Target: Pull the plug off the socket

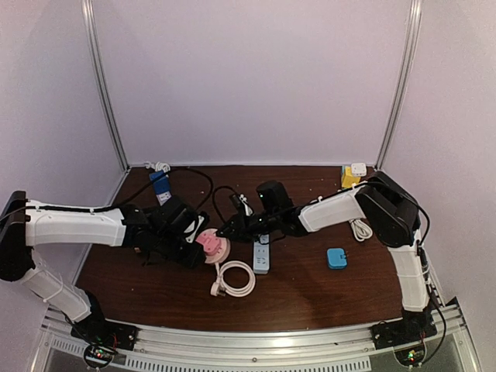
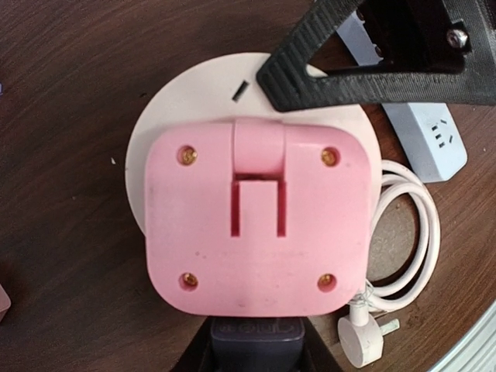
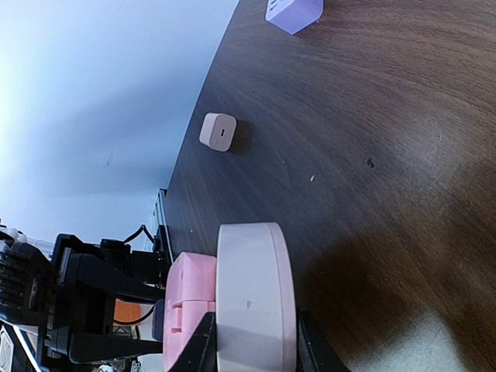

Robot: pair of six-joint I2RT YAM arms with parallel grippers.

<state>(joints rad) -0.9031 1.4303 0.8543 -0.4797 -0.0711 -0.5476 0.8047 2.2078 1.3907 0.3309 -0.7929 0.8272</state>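
The pink plug (image 2: 256, 225) is sitting flat against the face of the round white socket (image 2: 182, 97), plugged into it. The pair is staying a little left of the middle of the dark wooden table (image 1: 310, 298); I cannot tell if the socket is touching the wood.

The left gripper (image 2: 256, 350) is reaching in from the left. Its jaws are standing partly closed on the near end of the pink plug and gripping it there.

The right gripper (image 3: 252, 353) is coming from the opposite side. Its jaws are narrowly open and are pinching the round white socket across its thickness, with one finger lying on the face that carries the plug.

A white power strip (image 1: 262, 254) is lying just beside the socket on the right. A coiled white cable (image 1: 236, 279) with its own plug is lying near it, toward the arms. A blue box (image 1: 336, 258) is sitting well apart to the right.
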